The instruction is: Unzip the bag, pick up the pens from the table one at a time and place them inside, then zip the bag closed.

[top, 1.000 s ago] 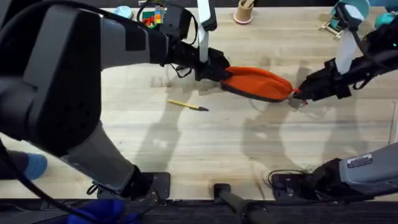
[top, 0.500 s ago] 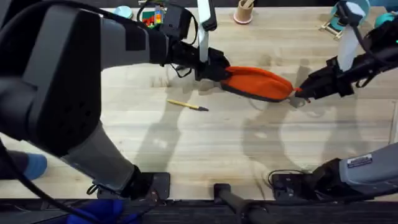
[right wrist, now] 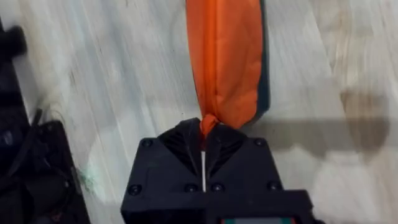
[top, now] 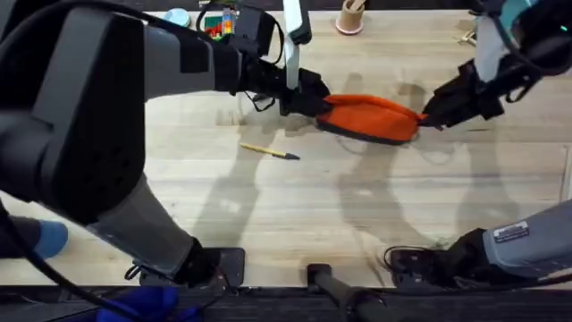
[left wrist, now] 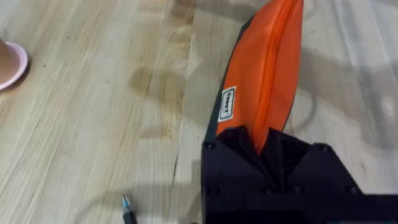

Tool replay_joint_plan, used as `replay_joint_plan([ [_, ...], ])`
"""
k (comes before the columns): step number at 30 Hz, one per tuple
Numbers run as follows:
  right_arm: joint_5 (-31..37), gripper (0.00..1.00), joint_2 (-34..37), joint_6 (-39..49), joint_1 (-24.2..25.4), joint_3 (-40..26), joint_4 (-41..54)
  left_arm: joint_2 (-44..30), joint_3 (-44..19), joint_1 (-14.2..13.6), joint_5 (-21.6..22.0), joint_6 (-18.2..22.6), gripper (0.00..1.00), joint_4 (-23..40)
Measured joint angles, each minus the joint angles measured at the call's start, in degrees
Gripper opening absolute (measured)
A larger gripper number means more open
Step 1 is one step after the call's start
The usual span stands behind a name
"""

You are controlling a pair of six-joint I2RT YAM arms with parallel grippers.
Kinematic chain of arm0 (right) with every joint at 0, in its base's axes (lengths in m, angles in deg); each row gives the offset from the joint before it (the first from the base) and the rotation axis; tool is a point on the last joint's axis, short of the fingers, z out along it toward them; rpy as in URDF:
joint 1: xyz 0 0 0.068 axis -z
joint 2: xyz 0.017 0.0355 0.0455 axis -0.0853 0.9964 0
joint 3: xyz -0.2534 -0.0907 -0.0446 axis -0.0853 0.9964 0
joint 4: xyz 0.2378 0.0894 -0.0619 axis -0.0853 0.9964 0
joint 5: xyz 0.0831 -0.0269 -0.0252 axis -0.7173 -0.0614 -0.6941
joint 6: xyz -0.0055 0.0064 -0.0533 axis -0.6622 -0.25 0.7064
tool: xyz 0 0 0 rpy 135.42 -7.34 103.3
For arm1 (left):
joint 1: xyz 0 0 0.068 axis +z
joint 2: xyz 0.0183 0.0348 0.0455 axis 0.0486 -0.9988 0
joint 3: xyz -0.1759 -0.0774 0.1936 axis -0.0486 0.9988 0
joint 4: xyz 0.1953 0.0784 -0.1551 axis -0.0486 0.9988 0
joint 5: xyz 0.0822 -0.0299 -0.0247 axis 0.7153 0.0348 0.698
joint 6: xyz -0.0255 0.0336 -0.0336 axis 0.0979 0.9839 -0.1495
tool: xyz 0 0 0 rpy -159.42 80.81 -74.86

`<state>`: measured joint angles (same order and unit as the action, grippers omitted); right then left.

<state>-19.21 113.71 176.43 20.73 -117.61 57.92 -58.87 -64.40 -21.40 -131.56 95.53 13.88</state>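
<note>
Soft orange pouch stretched between two hands

Left hand [left wrist: 264,146] and right hand [right wrist: 204,138] each clamp an end of the fabric bag [top: 371,116]; slim yellow pen [top: 268,151] lies on grainy plank tabletop [top: 295,206].

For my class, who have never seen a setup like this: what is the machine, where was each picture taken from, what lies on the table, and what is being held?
These are two robot arms at a wooden table. One picture looks down from a camera above; the other two come from cameras on each wrist. The left gripper is shut on one end of an orange pencil bag, and the right gripper is shut on the other end, so the bag is held between them. Each wrist view shows the bag's end pinched in black fingers. A yellow pen with a dark tip lies on the table, nearer the arms' bases. A small tan cup stands at the far edge.
</note>
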Motion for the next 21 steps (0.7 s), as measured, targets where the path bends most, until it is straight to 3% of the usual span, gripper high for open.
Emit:
replay_joint_plan([
  [10,4.3,0.031,0.0,-2.1,-6.8,-5.3,0.2,0.0,0.0,0.2,0.8,0.0,0.042,0.0],
  [21,2.9,0.031,0.0,-3.8,-11.3,-9.5,0.1,0.0,0.0,0.2,0.7,0.0,0.042,-0.2],
])
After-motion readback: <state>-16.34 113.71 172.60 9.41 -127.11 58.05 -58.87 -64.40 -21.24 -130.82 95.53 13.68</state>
